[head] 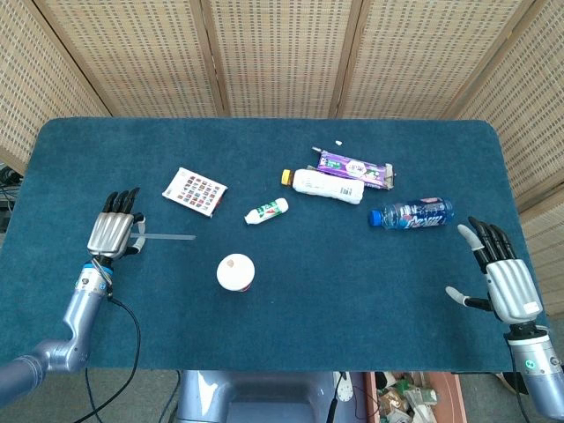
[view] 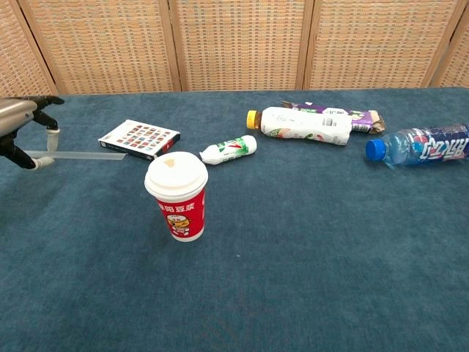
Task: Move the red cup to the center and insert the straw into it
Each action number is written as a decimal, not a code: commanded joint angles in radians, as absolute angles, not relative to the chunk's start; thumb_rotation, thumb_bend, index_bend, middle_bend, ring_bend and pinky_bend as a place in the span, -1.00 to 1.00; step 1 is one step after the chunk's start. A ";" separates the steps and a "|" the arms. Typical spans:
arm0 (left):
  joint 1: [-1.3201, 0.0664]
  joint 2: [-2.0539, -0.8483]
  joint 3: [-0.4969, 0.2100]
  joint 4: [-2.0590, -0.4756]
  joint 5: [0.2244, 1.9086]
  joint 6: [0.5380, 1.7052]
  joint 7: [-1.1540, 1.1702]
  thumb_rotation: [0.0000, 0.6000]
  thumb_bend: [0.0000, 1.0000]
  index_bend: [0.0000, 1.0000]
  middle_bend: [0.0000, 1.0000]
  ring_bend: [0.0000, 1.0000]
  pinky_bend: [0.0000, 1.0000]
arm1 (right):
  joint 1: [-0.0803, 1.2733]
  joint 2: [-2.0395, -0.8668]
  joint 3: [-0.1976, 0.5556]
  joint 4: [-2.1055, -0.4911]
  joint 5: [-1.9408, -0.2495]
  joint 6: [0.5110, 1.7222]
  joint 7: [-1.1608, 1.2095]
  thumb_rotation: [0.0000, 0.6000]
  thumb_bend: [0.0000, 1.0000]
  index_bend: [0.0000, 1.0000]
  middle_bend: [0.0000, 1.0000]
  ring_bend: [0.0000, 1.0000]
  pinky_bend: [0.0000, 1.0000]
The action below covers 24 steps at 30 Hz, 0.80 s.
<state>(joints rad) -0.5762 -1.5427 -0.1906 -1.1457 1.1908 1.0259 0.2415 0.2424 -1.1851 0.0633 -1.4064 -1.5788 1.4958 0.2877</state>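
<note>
The red cup (head: 235, 272) (view: 176, 196) with its white lid stands upright near the middle of the blue table. My left hand (head: 112, 233) (view: 20, 128) pinches one end of the clear straw (head: 167, 236) (view: 80, 155), which is lifted off the table and points level to the right, left of the cup. At the table's right edge my right hand (head: 504, 275) hovers with fingers spread and nothing in it; the chest view does not show it.
A colourful card box (head: 195, 190) (view: 139, 138), a small white-green bottle (head: 266, 211) (view: 229, 149), a white bottle with a yellow cap (head: 326, 184) (view: 304, 125), a purple packet (head: 354, 167) and a blue-capped bottle (head: 411, 213) (view: 419, 146) lie across the far half of the table.
</note>
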 commanded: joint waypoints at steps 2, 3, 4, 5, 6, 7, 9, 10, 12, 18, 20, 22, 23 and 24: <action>-0.601 -1.440 -0.203 -1.254 1.267 1.082 0.301 1.00 -0.27 0.21 -1.00 -1.00 -1.00 | 0.241 -1.183 0.065 -1.410 -1.580 1.498 0.288 1.00 -1.00 -1.00 -1.00 -1.00 -1.00; -0.625 -1.398 -0.214 -1.292 1.341 1.129 0.326 1.00 -0.25 0.21 -1.00 -1.00 -1.00 | 0.240 -1.182 0.066 -1.412 -1.582 1.501 0.288 1.00 -1.00 -1.00 -1.00 -1.00 -1.00; -0.636 -1.358 -0.212 -1.329 1.391 1.149 0.331 1.00 -0.22 0.21 -1.00 -1.00 -1.00 | 0.239 -1.180 0.067 -1.412 -1.584 1.503 0.288 1.00 -1.00 -1.00 -1.00 -1.00 -1.00; -0.644 -1.329 -0.210 -1.353 1.421 1.158 0.337 1.00 -0.21 0.21 -1.00 -1.00 -1.00 | 0.238 -1.180 0.067 -1.413 -1.585 1.504 0.287 1.00 -1.00 -1.00 -1.00 -1.00 -1.00; -0.657 -1.295 -0.209 -1.380 1.461 1.168 0.358 1.00 -0.19 0.21 -1.00 -1.00 -1.00 | 0.237 -1.179 0.067 -1.416 -1.588 1.506 0.287 1.00 -1.00 -1.00 -1.00 -1.00 -1.00; -0.667 -1.272 -0.209 -1.398 1.490 1.174 0.378 1.00 -0.19 0.21 -1.00 -1.00 -1.00 | 0.237 -1.178 0.067 -1.418 -1.590 1.507 0.287 1.00 -1.00 -1.00 -1.00 -1.00 -1.00; -0.689 -1.228 -0.211 -1.430 1.541 1.181 0.422 1.00 -0.19 0.21 -1.00 -1.00 -1.00 | 0.235 -1.177 0.068 -1.420 -1.595 1.513 0.285 1.00 -1.00 -1.00 -1.00 -1.00 -1.00; -0.701 -1.208 -0.212 -1.443 1.565 1.182 0.441 1.00 -0.19 0.21 -1.00 -1.00 -1.00 | 0.235 -1.177 0.068 -1.421 -1.597 1.515 0.283 1.00 -1.00 -1.00 -1.00 -1.00 -1.00; -0.728 -1.172 -0.212 -1.462 1.616 1.177 0.461 1.00 -0.19 0.21 -1.00 -1.00 -1.00 | 0.232 -1.176 0.070 -1.424 -1.597 1.518 0.282 1.00 -1.00 -1.00 -1.00 -1.00 -1.00; -0.834 -1.073 -0.170 -1.466 1.815 1.114 0.443 1.00 -0.19 0.23 -1.00 -1.00 -1.00 | 0.222 -1.166 0.082 -1.428 -1.578 1.528 0.292 1.00 -1.00 -1.00 -1.00 -1.00 -1.00; -0.859 -1.057 -0.155 -1.453 1.870 1.106 0.446 1.00 -0.19 0.25 -1.00 -1.00 -1.00 | 0.218 -1.163 0.085 -1.428 -1.574 1.530 0.299 1.00 -1.00 -1.00 -1.00 -1.00 -1.00; -0.891 -1.039 -0.143 -1.438 1.933 1.098 0.464 1.00 -0.19 0.25 -1.00 -1.00 -1.00 | 0.215 -1.159 0.088 -1.427 -1.569 1.532 0.312 1.00 -1.00 -1.00 -1.00 -1.00 -1.00; -0.901 -1.034 -0.140 -1.435 1.948 1.096 0.465 1.00 -0.19 0.25 -1.00 -1.00 -1.00 | 0.214 -1.157 0.089 -1.426 -1.569 1.533 0.317 1.00 -1.00 -1.00 -1.00 -1.00 -1.00; -0.909 -1.030 -0.138 -1.432 1.960 1.096 0.463 1.00 -0.19 0.25 -1.00 -1.00 -1.00 | 0.213 -1.156 0.090 -1.426 -1.569 1.533 0.322 1.00 -1.00 -1.00 -1.00 -1.00 -1.00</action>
<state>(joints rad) -0.8748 -1.0553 -0.1556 -1.4450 1.9188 1.1097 0.4550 0.2148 -1.1579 0.0885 -1.4263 -1.5700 1.5323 0.3185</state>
